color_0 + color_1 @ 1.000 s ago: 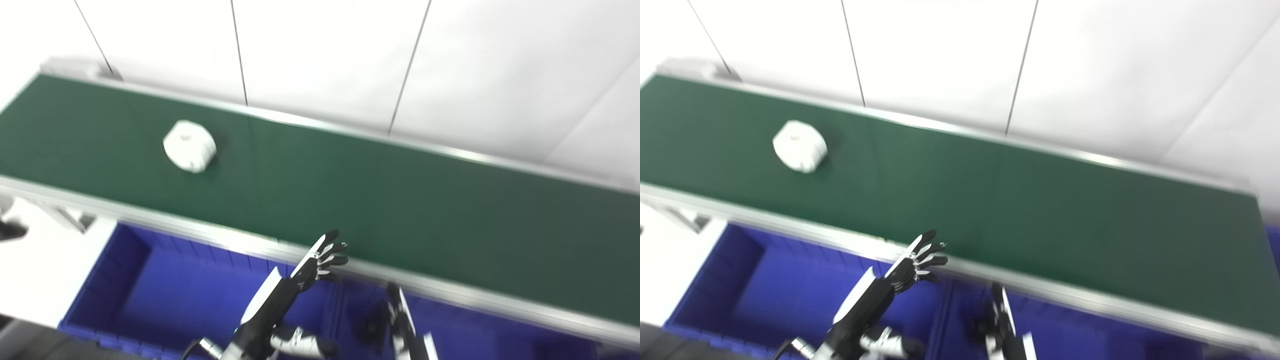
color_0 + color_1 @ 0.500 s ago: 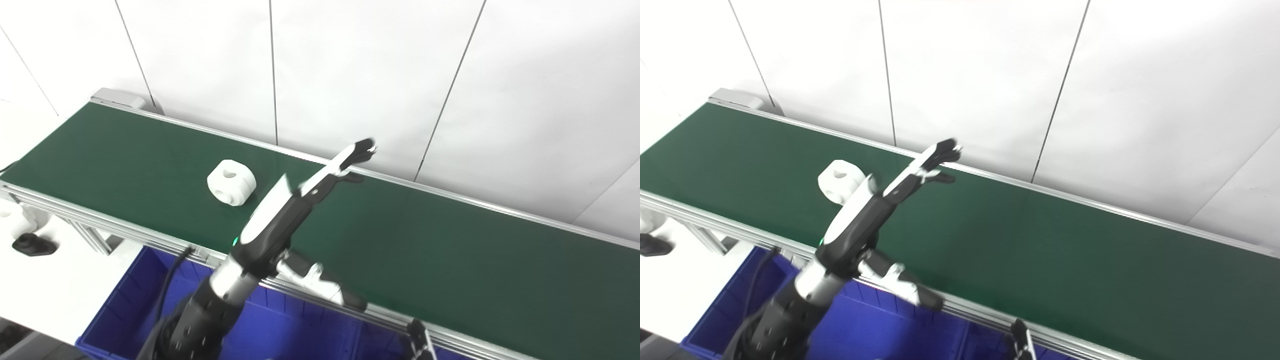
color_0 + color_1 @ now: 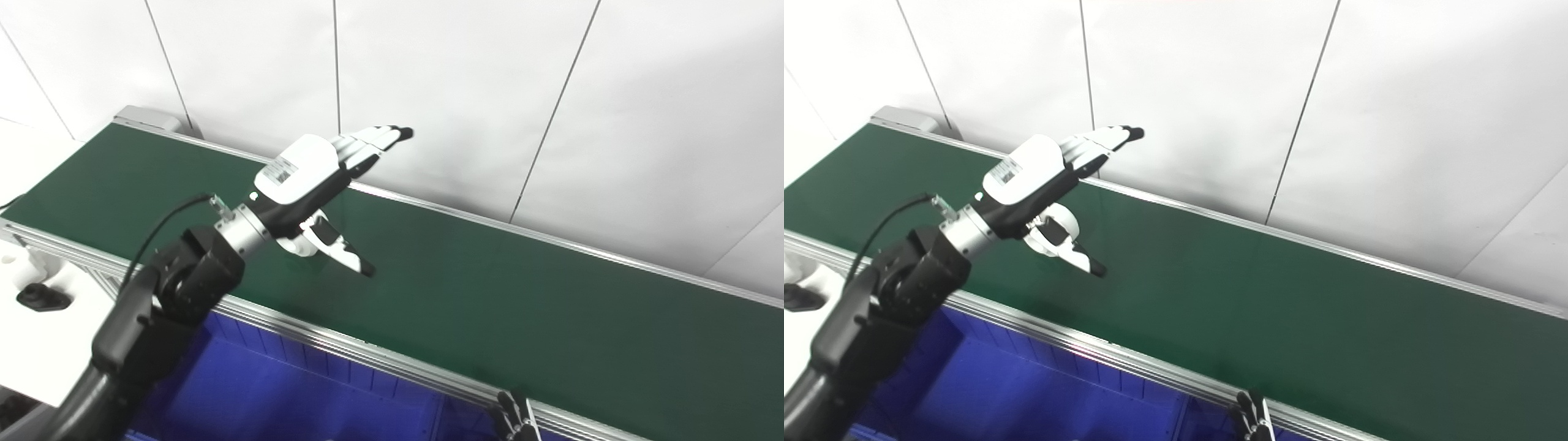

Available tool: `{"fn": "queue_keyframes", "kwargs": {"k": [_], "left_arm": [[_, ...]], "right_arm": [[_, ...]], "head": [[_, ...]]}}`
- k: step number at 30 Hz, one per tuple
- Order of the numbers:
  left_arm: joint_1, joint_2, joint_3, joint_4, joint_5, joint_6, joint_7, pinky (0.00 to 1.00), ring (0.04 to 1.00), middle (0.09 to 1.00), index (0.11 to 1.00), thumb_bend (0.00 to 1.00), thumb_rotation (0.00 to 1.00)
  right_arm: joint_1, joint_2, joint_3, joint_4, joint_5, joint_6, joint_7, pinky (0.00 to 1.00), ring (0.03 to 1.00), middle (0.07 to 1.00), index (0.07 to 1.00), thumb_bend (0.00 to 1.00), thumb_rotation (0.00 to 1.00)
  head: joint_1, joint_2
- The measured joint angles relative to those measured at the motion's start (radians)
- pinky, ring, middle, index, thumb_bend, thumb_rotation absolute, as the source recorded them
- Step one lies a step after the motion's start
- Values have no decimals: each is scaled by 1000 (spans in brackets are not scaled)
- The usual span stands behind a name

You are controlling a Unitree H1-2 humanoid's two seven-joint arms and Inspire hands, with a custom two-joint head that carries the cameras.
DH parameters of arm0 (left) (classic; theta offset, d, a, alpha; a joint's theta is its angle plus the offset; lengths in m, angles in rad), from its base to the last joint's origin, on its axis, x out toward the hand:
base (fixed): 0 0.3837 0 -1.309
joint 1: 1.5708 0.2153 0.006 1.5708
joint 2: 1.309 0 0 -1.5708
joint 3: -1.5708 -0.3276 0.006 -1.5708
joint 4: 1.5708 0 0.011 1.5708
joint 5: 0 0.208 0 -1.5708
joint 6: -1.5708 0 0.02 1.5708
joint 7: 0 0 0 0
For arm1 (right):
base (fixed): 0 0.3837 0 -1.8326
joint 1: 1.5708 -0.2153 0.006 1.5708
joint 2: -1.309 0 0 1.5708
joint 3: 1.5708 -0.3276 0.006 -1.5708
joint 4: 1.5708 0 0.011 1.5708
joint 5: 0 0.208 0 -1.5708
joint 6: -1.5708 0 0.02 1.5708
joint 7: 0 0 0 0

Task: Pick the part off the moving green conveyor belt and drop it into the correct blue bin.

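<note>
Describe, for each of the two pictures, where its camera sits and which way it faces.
Left eye view: on the head, looking down at the green conveyor belt; shows the left robot hand over the white part.
Right eye view: beside it, facing the same way; right robot hand fingertips at bottom edge.
Both share belt, part, blue bin.

A white-and-black hand (image 3: 318, 168) over a white part (image 3: 1056, 229) on the dark green belt (image 3: 490, 294), beside a blue bin (image 3: 294, 392).

Spread left hand (image 3: 306, 177) over part (image 3: 300, 245)
</note>
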Motion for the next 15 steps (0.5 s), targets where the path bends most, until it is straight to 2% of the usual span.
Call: {"fn": "queue_keyframes", "kwargs": {"k": [5, 9, 15], "left_arm": [[-89, 43, -28, 166, 48, 1, -18, 822, 904, 922, 968, 1000, 289], [-143, 56, -71, 279, 86, -1, -16, 815, 898, 910, 941, 1000, 245], [-175, 61, -152, 420, 131, -63, 6, 834, 907, 908, 911, 1000, 277]], "right_arm": [[-3, 0, -2, 7, -11, 0, 1, 955, 926, 955, 1000, 753, 899], [-4, 0, -1, 7, -15, 0, 3, 954, 922, 952, 1000, 744, 894], [-2, 2, 2, 7, -19, 0, 3, 945, 922, 952, 999, 744, 889]], "head": [[-6, 5], [-15, 9], [-20, 18]]}}
